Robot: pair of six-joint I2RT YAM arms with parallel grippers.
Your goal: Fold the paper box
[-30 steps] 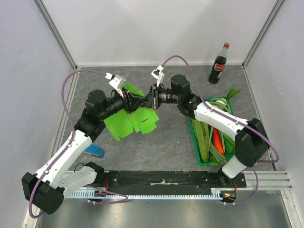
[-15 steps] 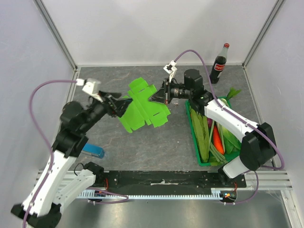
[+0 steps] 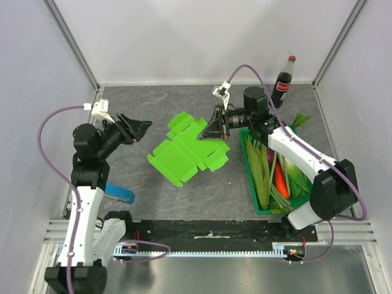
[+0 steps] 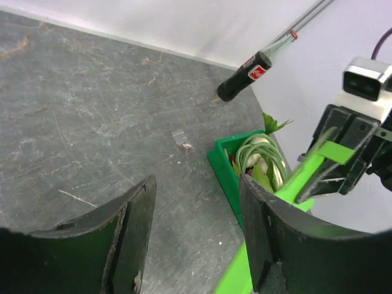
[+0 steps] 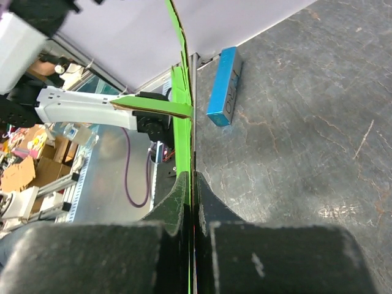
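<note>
The paper box (image 3: 187,150) is a lime-green card sheet with flaps, spread out unfolded over the middle of the table. My right gripper (image 3: 215,128) is shut on its right edge; in the right wrist view the card (image 5: 182,92) runs edge-on between the closed fingers of the right gripper (image 5: 191,184). My left gripper (image 3: 138,127) stands open to the left of the sheet, clear of it. In the left wrist view nothing lies between the spread fingers of the left gripper (image 4: 196,236), and the green card (image 4: 300,180) shows beyond the right finger.
A dark-green crate (image 3: 250,177) of vegetables stands at the right, under the right arm. A cola bottle (image 3: 283,82) stands at the back right corner. A small blue block (image 3: 120,195) lies near the left arm's base. Walls close in on three sides.
My left gripper has opened, let go of the paper box and drawn back to the left. The right gripper has carried the sheet a little to the right, and it has spread flatter.
</note>
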